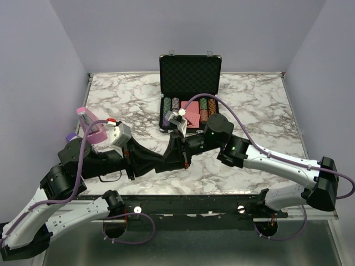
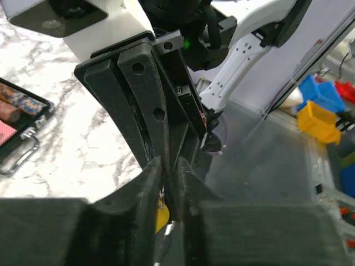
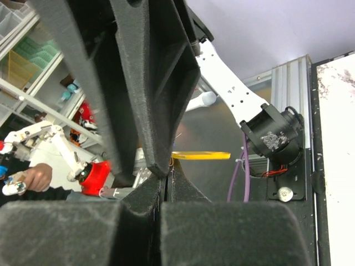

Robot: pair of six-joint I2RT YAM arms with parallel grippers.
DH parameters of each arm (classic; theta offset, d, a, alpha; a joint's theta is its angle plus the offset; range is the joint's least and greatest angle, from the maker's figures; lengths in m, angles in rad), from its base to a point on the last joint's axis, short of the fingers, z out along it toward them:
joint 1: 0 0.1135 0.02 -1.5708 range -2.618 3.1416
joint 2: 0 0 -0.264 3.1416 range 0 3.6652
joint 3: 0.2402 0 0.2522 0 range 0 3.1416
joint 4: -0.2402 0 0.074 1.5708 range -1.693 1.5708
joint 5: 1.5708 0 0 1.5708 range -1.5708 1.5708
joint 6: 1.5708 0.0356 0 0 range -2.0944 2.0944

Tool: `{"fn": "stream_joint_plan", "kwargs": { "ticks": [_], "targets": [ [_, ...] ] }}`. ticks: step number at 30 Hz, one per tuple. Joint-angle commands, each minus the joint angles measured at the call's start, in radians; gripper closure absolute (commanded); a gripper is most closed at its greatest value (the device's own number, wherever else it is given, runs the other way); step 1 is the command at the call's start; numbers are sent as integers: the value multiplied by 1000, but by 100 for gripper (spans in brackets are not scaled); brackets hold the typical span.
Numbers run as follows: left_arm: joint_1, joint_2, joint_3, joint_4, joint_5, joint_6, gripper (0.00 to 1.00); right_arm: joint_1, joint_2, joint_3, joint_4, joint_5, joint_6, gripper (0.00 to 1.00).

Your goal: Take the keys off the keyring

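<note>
Meeting tip to tip above the counter, the left tool seems slightly open around the yellow keyring, while the right tool is closed on it. Beyond both tools stands an open poker chip case.

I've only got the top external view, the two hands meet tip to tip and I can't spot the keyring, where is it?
Observer: The left wrist view shows the yellow keyring in the narrow gap between the fingers of the left hand.
Operator: And the other one?
Observer: Its own wrist view shows the right hand shut, the keyring's flat tag sticking out sideways just beyond its fingertips.
Operator: Any keys showing?
Observer: None I can make out in either wrist view.
</note>
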Motion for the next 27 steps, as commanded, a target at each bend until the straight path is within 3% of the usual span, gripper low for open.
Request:
{"fn": "stream_joint_plan", "kwargs": {
  "ticks": [1, 5, 15, 22, 27],
  "targets": [
    [-9, 22, 22, -62, 3, -14, 60, 13, 17, 49, 39, 64, -23, 99],
    [-9, 4, 55, -77, -49, -15, 50, 13, 16, 51, 37, 64, -23, 99],
    [-11, -97, 20, -44, -279, -88, 46, 17, 11, 56, 32, 69, -25, 99],
    [-9, -194, -36, 27, -316, -131, 35, 22, 16, 62, 25, 72, -25, 99],
    [-9, -212, -56, 16, -298, -136, 35, 27, 16, 71, 11, 76, -29, 99]
  ]
}}
